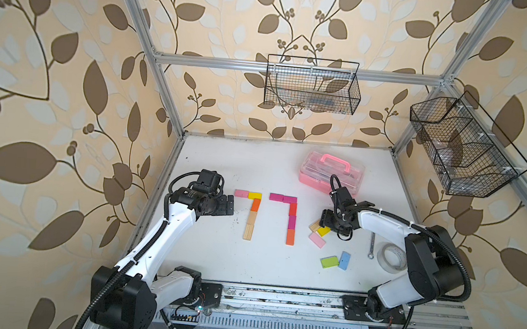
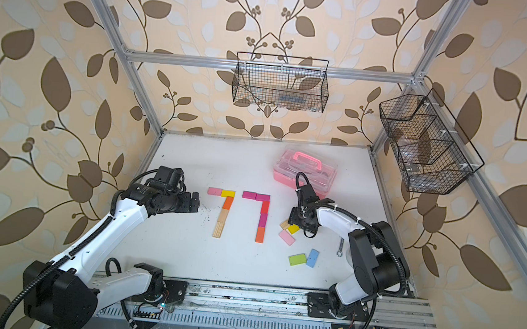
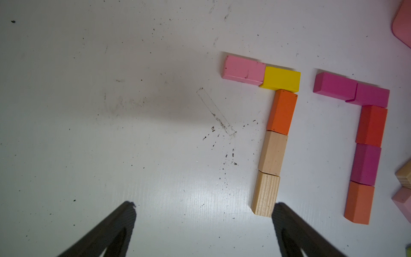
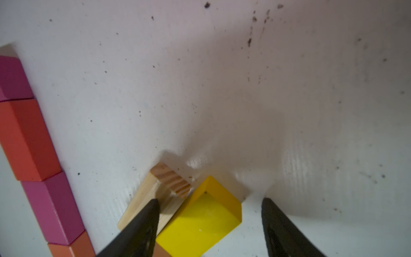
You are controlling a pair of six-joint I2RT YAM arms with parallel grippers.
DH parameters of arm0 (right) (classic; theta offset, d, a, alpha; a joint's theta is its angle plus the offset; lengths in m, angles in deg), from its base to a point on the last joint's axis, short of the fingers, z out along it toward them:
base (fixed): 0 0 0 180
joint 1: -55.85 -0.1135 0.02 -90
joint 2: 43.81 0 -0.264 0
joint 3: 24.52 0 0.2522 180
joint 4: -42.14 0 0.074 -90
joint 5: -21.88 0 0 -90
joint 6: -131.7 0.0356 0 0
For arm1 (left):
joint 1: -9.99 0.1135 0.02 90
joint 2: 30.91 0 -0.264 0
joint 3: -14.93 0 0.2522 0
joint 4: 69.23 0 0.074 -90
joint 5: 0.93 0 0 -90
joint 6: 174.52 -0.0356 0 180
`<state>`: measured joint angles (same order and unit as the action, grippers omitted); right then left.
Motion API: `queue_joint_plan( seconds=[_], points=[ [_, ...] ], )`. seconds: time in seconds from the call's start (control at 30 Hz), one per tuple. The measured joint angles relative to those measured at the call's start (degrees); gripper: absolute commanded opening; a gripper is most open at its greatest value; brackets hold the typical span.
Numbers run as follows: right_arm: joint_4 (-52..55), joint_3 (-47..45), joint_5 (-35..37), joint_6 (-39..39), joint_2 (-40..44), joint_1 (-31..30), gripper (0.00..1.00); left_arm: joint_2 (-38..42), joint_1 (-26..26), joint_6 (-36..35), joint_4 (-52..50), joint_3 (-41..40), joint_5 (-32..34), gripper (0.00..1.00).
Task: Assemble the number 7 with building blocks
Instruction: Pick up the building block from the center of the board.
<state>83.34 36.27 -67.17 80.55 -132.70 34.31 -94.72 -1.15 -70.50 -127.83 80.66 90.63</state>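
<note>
Centrally, magenta-topped seven (image 1: 291, 220); to its left, left gripper (image 3: 204, 204) spread wide, holding nothing; to its right, right gripper (image 4: 210, 200) partly spread, straddling yellow block (image 4: 200, 224) without clamping it.

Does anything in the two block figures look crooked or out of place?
Yes. In the left figure the stem leans: the striped wooden block at its foot lies left of the orange block above. The pink block and yellow block of its top bar are roughly in line.
</note>
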Motion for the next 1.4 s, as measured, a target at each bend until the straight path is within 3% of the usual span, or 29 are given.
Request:
queue_joint_plan(
  seconds=[0.43,0.7,0.93,0.97,1.2,1.4],
  points=[
    [2.19,-6.01,1.68,-0.52,7.89,1.05,0.61,1.53,0.37,-0.02,0.52,-0.74,-0.11,0.99],
    [2.01,-5.97,1.77,-1.01,5.68,-1.18,0.54,1.53,0.37,-0.02,0.52,-0.74,-0.11,0.99],
    [1.86,-5.66,3.17,-1.95,5.25,-2.34,0.06,1.55,0.37,-0.02,0.55,-0.74,-0.15,0.99],
    [1.86,-5.57,3.28,-2.27,5.46,-2.34,0.03,1.55,0.37,-0.02,0.55,-0.74,-0.17,0.99],
    [4.24,-4.31,4.61,-7.28,6.71,-1.60,0.03,1.60,0.74,-0.02,0.57,-0.74,-1.07,0.99],
    [3.30,1.84,3.93,-22.95,16.35,-1.68,0.05,1.79,0.74,-0.02,0.57,-0.74,-1.20,0.99]
  ],
)
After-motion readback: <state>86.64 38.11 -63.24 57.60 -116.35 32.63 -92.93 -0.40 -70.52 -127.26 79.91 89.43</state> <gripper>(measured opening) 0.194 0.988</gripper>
